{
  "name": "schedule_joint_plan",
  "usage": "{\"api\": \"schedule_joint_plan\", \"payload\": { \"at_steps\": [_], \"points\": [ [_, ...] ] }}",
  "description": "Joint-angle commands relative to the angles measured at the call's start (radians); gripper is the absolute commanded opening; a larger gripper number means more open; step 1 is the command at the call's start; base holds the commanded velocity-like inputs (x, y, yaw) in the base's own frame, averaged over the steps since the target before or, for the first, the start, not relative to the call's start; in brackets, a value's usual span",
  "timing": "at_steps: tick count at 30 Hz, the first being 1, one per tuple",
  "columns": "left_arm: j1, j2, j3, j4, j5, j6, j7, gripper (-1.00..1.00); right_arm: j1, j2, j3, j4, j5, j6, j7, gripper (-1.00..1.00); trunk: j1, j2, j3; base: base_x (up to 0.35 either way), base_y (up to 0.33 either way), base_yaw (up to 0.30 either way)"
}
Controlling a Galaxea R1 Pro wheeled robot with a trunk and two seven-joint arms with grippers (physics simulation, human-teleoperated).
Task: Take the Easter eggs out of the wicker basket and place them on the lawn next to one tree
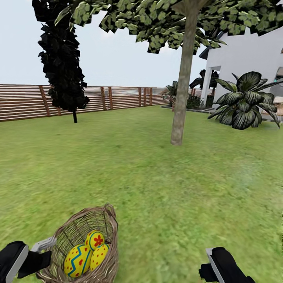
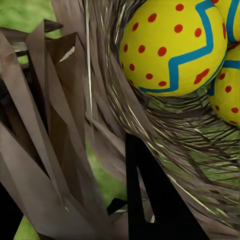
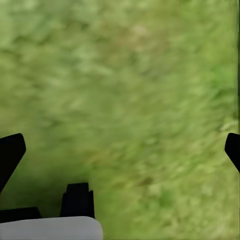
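1. Grass spreads across the whole frame: the lawn [image 1: 165, 188] is short, flat and green, and it runs back to a brown slatted fence [image 1: 118, 98] and a white house [image 1: 243, 59] at the upper right.
2. Nearest us, at the lower left, the wicker basket [image 1: 84, 224] sits tilted, its open weave stiff yet springy. Our left gripper [image 1: 37, 251] is pressed against its wall; from the left wrist view, we can tell that the jaws grip the wicker.
3. Inside lie the three Easter eggs [image 1: 88, 253], smooth, hard, yellow, with blue zigzags and red dots. We judge them light, slick and prone to roll, so each is best pinched across its widest middle.
4. At the lower right our right gripper [image 1: 214, 261] hangs over bare grass with its fingers spread wide, holding nothing.
5. Farther off, right of centre, stands the tree [image 1: 181, 78] with its straight mottled trunk, well apart from the basket.
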Motion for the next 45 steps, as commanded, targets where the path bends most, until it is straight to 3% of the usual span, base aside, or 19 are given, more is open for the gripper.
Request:
{"api": "schedule_joint_plan", "payload": {
  "at_steps": [1,9,22,45],
  "points": [
    [-0.001,0.0,0.003,-0.001,0.007,0.005,-0.008,-1.0,-0.001,0.0,0.0,-0.001,0.005,0.004,0.002,1.0,0.0,0.0,-0.001,0.337,0.0,-0.262],
    [-0.001,0.0,0.003,-0.002,0.007,0.005,-0.008,-1.0,-0.001,0.0,0.003,-0.001,0.006,0.004,0.0,1.0,0.0,0.0,-0.001,0.337,0.0,-0.059],
    [-0.001,0.0,0.003,-0.001,0.007,0.005,-0.008,-1.0,-0.001,0.0,0.0,-0.001,0.006,0.004,0.0,1.0,0.0,0.0,-0.001,0.337,0.0,-0.249],
    [-0.001,-0.011,0.001,0.0,0.006,0.004,-0.008,-1.0,-0.001,0.0,0.0,-0.002,0.005,0.004,0.0,1.0,0.0,0.0,-0.001,0.337,0.0,-0.003]
  ]
}}
